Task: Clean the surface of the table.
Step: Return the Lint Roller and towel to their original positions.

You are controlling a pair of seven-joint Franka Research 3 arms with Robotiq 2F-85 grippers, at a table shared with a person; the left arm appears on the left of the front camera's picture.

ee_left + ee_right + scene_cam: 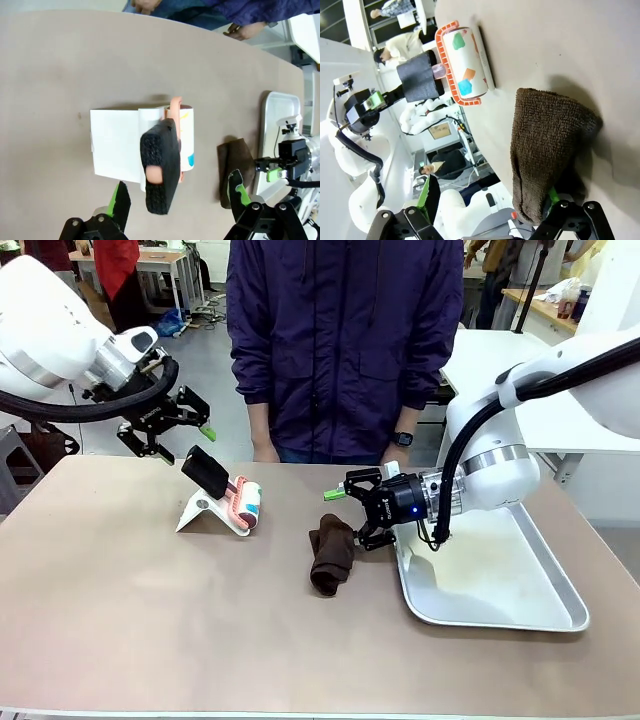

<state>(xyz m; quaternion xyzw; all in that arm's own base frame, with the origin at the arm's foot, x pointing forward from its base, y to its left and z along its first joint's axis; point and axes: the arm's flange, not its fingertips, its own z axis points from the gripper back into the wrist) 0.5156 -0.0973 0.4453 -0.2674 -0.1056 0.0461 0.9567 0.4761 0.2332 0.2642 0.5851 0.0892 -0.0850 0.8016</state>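
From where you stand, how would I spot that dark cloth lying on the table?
Start at the silver tray on the brown table. Just beside the tray's left edge, toward the table's middle, lies a folded dark brown towel. Unlike the black-handled lint roller on its white stand farther left, it is soft, plain and slumped in a heap.

Two glossy white arms with rounded casings and silver metal rings at the wrists are seen. A black cable is looped along each arm. Each arm is ended by a black pincer, the left pincer [178, 430] and the right pincer [348, 512], with angular linkages and green fingertip pads [118, 197]. A small blue light is shown on the right pincer's black body.
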